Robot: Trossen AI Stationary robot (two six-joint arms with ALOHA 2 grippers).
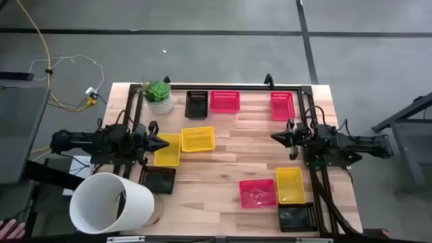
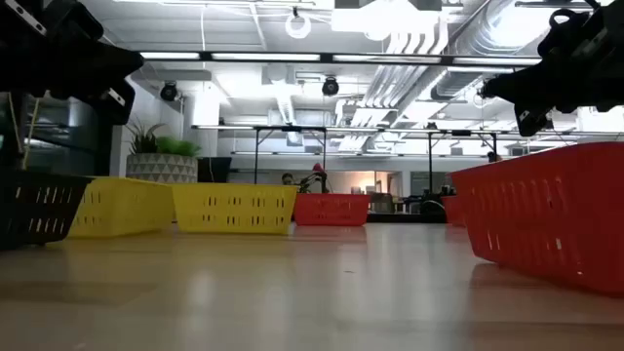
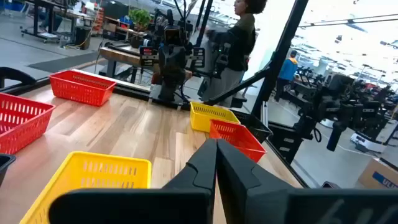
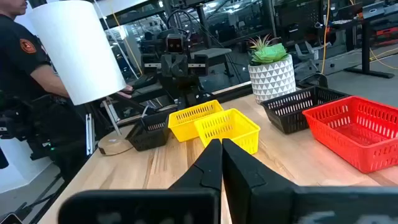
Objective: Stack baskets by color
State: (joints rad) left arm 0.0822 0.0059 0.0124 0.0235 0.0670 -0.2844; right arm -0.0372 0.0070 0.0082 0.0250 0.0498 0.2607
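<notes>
Your left pincer [image 1: 164,143] hangs pressed together, pinching nothing, over the yellow basket [image 1: 167,150] at the counter's [image 1: 223,162] left side, with a second yellow basket [image 1: 198,139] just beside it. Your right pincer [image 1: 275,137] is likewise pressed together and empty, above bare wood at the right. Along the far edge sit a black basket [image 1: 196,104] and two pink-red baskets [image 1: 225,102], near the potted plant [image 1: 158,96]. Near you lie a pink-red basket [image 1: 257,193], a yellow one [image 1: 289,185] and two black ones [image 1: 297,217], one of them beside the white cylinder [image 1: 111,202].
</notes>
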